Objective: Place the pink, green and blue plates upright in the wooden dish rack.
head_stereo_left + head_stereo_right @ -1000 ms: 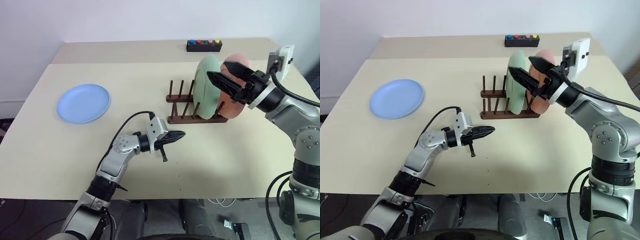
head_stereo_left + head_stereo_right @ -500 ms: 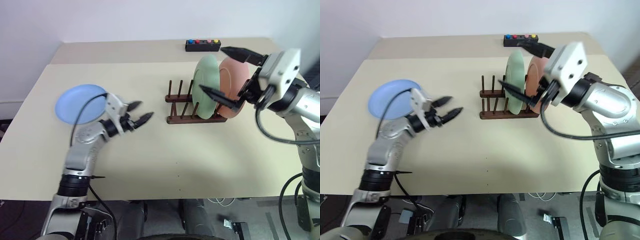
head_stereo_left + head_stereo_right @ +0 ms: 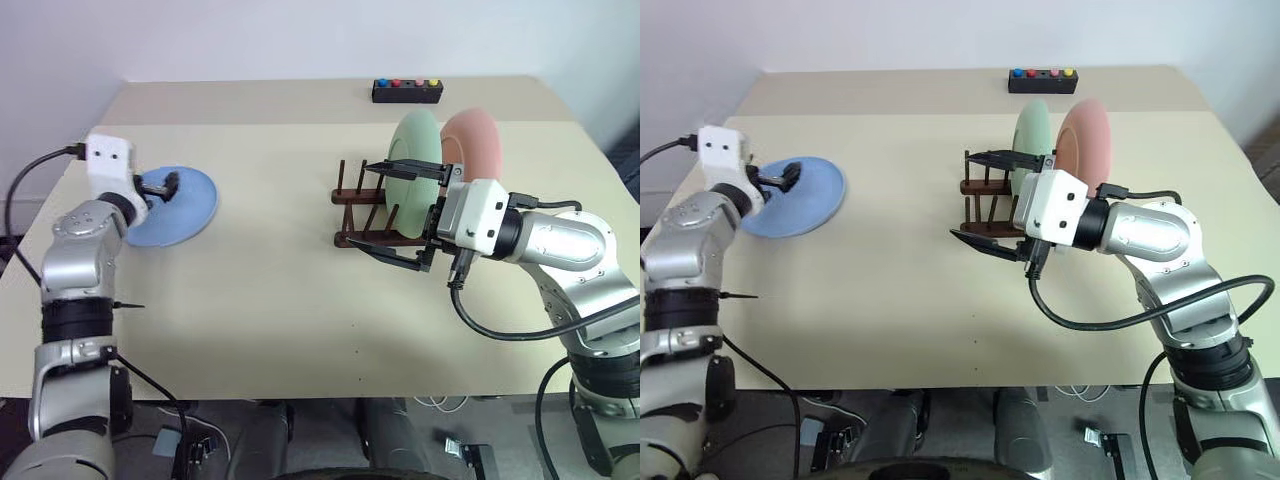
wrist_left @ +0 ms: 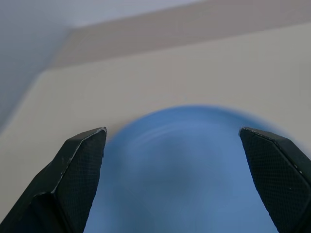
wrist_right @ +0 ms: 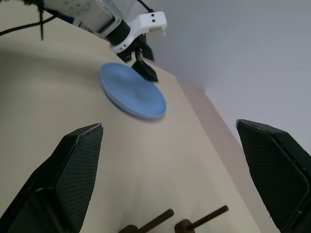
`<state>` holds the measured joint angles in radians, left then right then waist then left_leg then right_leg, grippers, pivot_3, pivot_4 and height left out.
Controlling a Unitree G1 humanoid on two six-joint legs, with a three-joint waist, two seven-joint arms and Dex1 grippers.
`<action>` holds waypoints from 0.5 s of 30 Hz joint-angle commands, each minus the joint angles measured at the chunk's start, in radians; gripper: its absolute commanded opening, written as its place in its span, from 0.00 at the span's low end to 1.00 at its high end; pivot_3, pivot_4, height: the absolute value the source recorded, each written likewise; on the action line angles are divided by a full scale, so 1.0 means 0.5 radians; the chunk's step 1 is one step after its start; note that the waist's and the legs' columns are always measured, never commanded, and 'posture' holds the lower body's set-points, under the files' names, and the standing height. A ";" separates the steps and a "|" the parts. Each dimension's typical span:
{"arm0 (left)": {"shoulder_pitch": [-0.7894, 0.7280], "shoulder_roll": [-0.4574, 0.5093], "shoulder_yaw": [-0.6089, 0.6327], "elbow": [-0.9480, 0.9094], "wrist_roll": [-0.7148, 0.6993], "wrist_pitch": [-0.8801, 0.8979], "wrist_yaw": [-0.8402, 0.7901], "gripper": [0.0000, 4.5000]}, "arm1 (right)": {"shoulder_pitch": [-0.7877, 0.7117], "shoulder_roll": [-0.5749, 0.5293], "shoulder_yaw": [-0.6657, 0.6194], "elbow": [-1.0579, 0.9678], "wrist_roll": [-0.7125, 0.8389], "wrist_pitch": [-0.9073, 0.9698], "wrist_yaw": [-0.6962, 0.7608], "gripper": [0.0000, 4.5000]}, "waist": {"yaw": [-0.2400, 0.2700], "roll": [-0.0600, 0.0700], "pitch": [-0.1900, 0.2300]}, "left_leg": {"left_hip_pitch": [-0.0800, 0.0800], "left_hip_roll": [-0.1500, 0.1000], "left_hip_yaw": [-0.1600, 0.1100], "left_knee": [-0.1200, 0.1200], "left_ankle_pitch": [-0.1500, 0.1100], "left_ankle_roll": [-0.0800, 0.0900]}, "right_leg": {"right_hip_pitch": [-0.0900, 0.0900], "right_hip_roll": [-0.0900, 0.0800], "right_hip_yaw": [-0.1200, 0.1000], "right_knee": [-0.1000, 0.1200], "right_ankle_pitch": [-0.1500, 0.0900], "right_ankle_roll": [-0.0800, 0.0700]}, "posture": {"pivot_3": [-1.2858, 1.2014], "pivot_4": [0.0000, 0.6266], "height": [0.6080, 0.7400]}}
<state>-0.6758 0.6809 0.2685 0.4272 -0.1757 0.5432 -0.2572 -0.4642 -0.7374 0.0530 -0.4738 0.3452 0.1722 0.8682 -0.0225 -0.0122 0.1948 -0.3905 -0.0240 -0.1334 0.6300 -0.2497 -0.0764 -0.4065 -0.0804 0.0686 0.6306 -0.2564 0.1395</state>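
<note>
Plates, green and pink, are standing in the wooden dish rack; left gripper is gaping wide over the blue plate; right gripper is spreading wide, empty.

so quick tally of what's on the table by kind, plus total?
Plates: 3 – blue plate flat on the table, green plate and pink plate upright in the wooden dish rack
Racks: 1
Button boxes: 1 – black box with coloured buttons
Total: 5
</note>
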 commanded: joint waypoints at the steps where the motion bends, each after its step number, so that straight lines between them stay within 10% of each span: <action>1: -0.161 0.079 0.020 0.268 0.087 0.140 0.128 1.00 | 0.014 0.024 -0.017 -0.019 -0.028 -0.049 -0.001 1.00 | 0.007 0.000 0.000 | 0.000 0.000 0.000 0.000 0.000 0.000 | 0.000 0.000 0.000 0.000 0.000 0.000 | 0.52 0.24 1.00; 15: -0.543 0.067 0.026 1.119 0.053 0.103 0.097 1.00 | 0.055 0.067 -0.033 -0.048 -0.058 -0.049 -0.027 1.00 | 0.005 -0.007 0.000 | -0.001 0.000 -0.001 0.000 0.000 -0.001 | -0.001 0.000 -0.002 0.002 0.000 0.000 | 0.52 0.24 1.00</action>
<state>-0.9242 0.7055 0.2688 0.9806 -0.1430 0.6009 -0.1993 -0.4326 -0.7123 0.0574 -0.4676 0.3179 0.1651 0.8626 -0.0199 -0.0155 0.1949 -0.3909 -0.0243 -0.1339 0.6302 -0.2494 -0.0768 -0.4067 -0.0806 0.0678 0.6315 -0.2562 0.1395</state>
